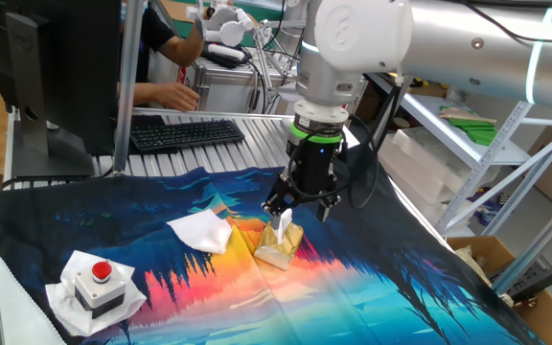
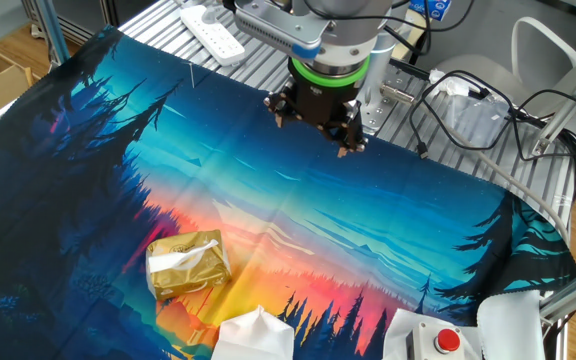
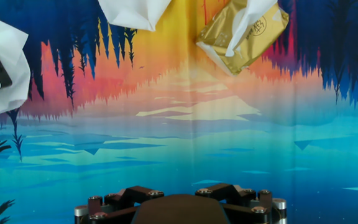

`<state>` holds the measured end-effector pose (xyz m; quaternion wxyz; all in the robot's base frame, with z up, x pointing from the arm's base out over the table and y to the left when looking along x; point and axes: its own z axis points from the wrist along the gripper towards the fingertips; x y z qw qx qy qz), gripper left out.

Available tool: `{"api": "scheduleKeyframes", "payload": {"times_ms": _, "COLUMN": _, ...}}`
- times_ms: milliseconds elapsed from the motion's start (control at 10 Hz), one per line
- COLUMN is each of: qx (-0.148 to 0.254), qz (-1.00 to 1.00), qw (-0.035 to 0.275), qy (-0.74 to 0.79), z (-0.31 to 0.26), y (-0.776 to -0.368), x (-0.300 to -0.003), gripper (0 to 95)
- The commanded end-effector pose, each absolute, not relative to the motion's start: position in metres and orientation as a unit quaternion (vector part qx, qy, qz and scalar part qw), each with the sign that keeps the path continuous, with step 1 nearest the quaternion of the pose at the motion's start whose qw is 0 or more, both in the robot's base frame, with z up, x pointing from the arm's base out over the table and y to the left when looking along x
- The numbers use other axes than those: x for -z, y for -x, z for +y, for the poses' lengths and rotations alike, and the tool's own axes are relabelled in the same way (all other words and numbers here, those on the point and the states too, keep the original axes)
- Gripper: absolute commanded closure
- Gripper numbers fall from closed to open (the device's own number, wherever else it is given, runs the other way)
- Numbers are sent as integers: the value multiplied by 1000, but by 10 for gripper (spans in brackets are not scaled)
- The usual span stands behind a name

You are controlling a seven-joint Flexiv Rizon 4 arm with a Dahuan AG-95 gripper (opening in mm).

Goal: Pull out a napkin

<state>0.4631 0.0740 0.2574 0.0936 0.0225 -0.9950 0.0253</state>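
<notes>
A loose white napkin [image 1: 199,230] lies crumpled on the coloured cloth beside the tan-yellow packet [image 1: 278,247]. It also shows in the other fixed view [image 2: 253,335] and at the top of the hand view [image 3: 132,12]. Another white sheet [image 3: 244,25] sticks out of the packet's [image 3: 241,37] slot. My gripper [image 1: 302,213] hangs well above the cloth, off to one side of the packet [image 2: 186,262]. Its fingers are spread and hold nothing [image 2: 311,135]. In the hand view only its dark linkage shows at the bottom edge.
A grey box with a red button [image 1: 99,278] sits on a larger white pad [image 1: 65,305] at the cloth's corner. A keyboard [image 1: 185,132], a monitor and a person sit behind the cloth. Cables [image 2: 468,100] and a metal frame stand at one side.
</notes>
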Motion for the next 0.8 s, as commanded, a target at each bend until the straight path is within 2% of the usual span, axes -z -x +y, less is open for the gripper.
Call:
{"api": "scheduleKeyframes", "payload": {"times_ms": 100, "qx": -26, "qz": -995, "qw": 92, "qy": -24, "z": 74, "y": -463, "x": -257, "gripper": 0}}
{"api": "scheduleKeyframes", "payload": {"times_ms": 800, "qx": -29, "qz": -995, "qw": 95, "qy": -20, "z": 74, "y": -462, "x": -257, "gripper": 0}}
